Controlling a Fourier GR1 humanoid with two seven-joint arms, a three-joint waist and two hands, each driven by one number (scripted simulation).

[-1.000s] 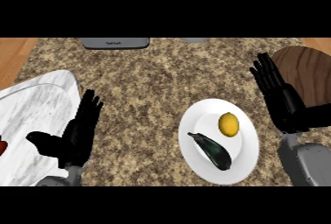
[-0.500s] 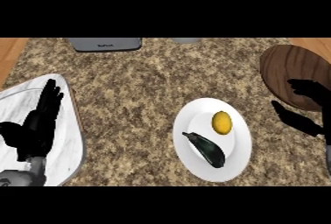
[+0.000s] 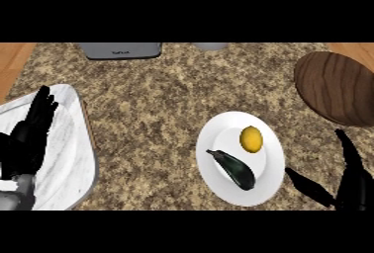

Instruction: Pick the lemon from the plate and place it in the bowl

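A yellow lemon (image 3: pixel 251 139) lies on the upper right part of a white plate (image 3: pixel 219 183) at the centre right of the counter. Beside it on the plate lies a dark green eggplant (image 3: pixel 234 169). The brown wooden bowl (image 3: pixel 337 86) sits at the far right, above the plate. My right hand (image 3: pixel 349 188) shows at the lower right corner, open, with straight fingers pointing up, right of the plate and apart from the lemon. My left hand (image 3: pixel 27 139) rests open at the left edge over a white marble board (image 3: pixel 73 168).
A grey appliance (image 3: pixel 120 50) stands at the back edge, with a small grey object (image 3: pixel 210 46) to its right. Speckled granite counter (image 3: pixel 153 108) lies between the board and the plate. Wooden strips (image 3: pixel 15 57) show at the top corners.
Both hands have drawn apart; the right hand dropped from beside the bowl to the lower right corner. The lemon and plate have not moved on the counter.
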